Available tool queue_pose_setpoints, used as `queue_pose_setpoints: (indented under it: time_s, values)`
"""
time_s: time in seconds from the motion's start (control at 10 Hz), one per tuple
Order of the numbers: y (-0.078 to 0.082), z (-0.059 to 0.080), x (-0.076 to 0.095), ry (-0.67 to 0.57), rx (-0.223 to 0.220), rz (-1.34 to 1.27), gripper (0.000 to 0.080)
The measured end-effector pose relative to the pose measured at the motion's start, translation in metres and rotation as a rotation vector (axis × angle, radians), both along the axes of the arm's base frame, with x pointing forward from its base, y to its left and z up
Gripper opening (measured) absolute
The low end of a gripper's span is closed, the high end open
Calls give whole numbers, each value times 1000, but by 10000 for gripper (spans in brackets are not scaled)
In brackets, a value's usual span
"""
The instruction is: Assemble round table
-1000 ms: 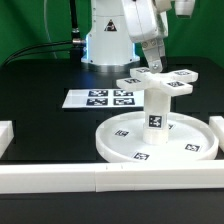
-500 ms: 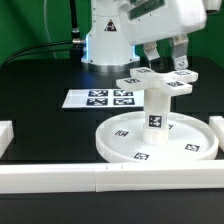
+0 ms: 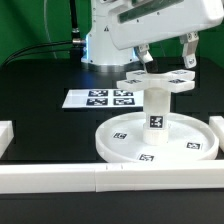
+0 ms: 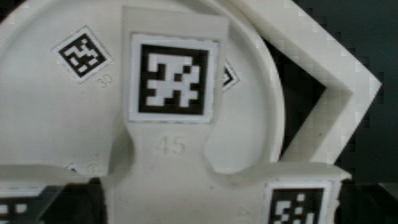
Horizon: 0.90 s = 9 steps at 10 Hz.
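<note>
Assembly looks far along: the large round disc [image 3: 156, 139] lies flat on the black worktop [image 3: 45, 120], the short thick leg [image 3: 156, 110] stands upright at its middle, and the cross-shaped foot piece [image 3: 158, 80] sits on top of the leg. The gripper [image 3: 166, 52] hangs at the foot piece with its two fingers spread apart, one at each side of the cross, clamped on nothing. In the wrist view one tagged arm of the foot piece [image 4: 175, 90] fills the middle of the picture, with the disc [image 4: 54, 90] beneath it. Whether the foot piece is fully seated on the leg cannot be told from here. The step in hand appears to be fixing the foot onto the leg; the next move probably calls for turning the cross further with the fingers open, without tipping the leg. The marker board [image 3: 99, 98] lies apart, toward the exterior view's left.
</note>
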State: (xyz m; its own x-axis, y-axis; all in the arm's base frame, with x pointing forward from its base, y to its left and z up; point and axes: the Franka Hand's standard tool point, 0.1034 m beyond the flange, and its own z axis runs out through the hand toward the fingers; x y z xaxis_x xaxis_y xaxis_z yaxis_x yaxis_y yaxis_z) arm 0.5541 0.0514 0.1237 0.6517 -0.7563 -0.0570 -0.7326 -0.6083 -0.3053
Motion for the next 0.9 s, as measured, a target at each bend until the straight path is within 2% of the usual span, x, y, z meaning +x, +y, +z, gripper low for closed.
queue_pose_setpoints:
  time_s: [0.4, 0.9]
  values:
    - [13, 0, 8, -67, -132, 484, 648]
    - [12, -1, 9, -134, -185, 772, 648]
